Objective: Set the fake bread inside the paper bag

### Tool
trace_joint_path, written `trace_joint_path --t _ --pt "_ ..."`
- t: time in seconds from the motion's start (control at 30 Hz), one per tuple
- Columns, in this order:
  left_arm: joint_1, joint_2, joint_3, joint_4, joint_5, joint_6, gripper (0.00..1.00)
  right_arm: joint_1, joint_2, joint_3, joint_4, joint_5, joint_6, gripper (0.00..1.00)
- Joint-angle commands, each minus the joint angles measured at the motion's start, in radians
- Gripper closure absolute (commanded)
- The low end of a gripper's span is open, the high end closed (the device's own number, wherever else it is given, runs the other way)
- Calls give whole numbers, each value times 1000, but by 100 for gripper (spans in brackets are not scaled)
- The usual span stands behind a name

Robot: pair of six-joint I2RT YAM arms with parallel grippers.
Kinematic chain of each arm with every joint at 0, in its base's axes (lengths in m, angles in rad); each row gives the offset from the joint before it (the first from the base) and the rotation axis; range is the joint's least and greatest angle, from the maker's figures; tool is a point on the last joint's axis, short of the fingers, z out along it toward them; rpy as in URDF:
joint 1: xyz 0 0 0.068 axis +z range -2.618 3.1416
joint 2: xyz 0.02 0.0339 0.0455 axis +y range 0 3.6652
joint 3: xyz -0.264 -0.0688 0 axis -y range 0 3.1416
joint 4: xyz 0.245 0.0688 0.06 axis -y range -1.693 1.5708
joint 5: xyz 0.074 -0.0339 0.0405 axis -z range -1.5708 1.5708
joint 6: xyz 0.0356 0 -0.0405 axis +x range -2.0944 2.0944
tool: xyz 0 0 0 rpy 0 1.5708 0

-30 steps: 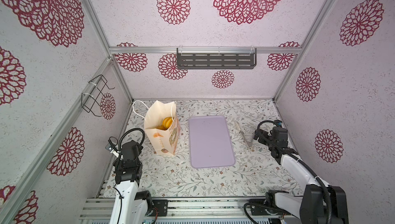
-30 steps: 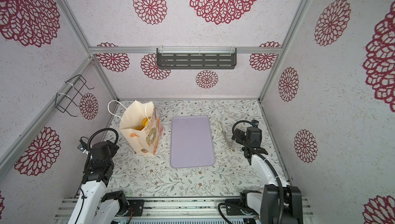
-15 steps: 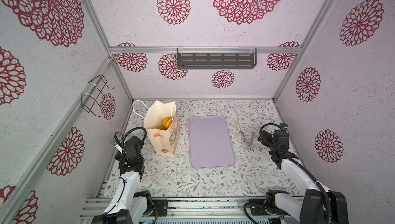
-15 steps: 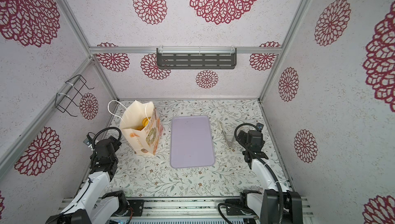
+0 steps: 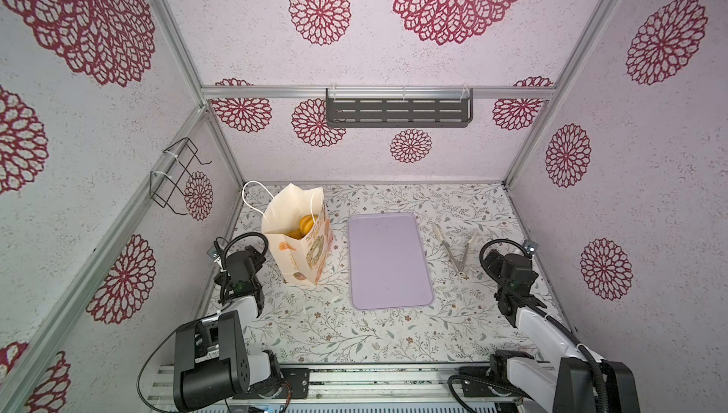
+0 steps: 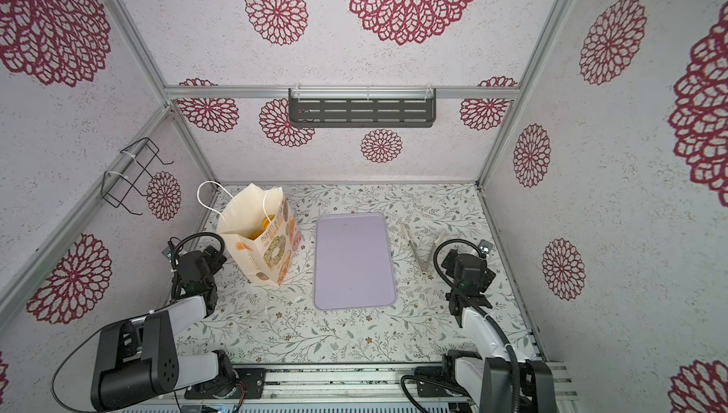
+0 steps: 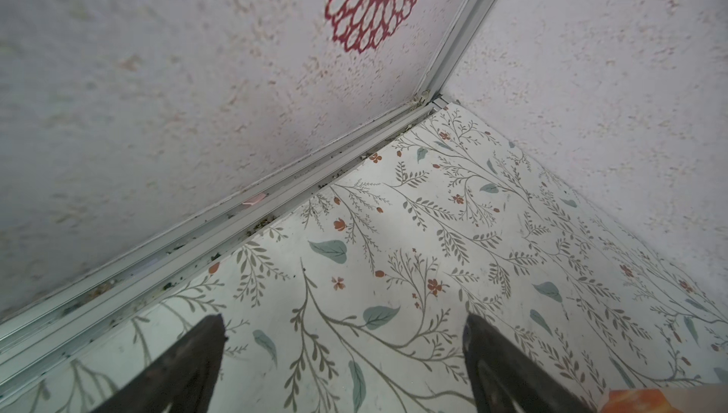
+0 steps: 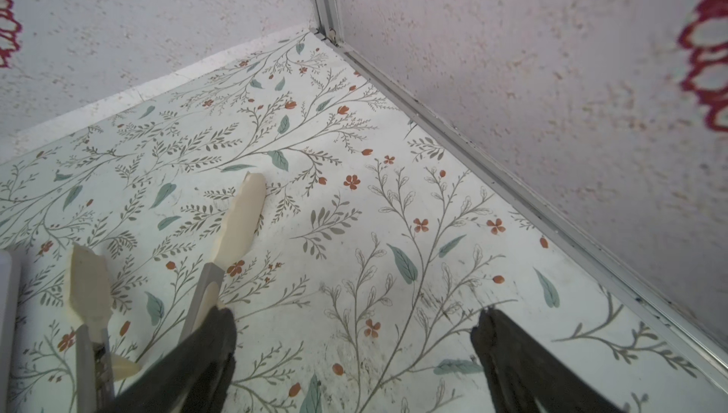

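Fake bread [image 5: 305,226]: orange pieces inside upright paper bag [image 5: 301,257], left of bare tray [image 5: 388,261]; none seen outside.
Left tool [image 7: 342,324], right tool [image 8: 354,314]: jaws wide apart, empty, low over table [image 5: 315,332].
Judged: loading complete; park arms clear of bag.

Noting matt cream paper on bag [image 5: 303,261], smooth matt plastic on tray [image 5: 388,261], rough speckled finish on walls [image 5: 394,56], bare metal on frame rails [image 5: 275,92].

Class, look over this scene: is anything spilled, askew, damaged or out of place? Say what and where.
Nothing stands out: the paper bag stands upright with fake bread inside, and the tongs lie flat beside the tray.
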Motion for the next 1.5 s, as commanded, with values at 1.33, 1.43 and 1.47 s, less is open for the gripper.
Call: trace_joint_path --t 1.33,1.43,1.47 --pt "-163 234 14 436 -27 321 3 -4 324 -177 824 150 -97 1" --pt "-164 235 13 443 -25 323 3 -4 332 -161 808 121 -115 1" --pt "-163 238 11 453 -25 324 3 -3 335 -155 806 106 -123 1"
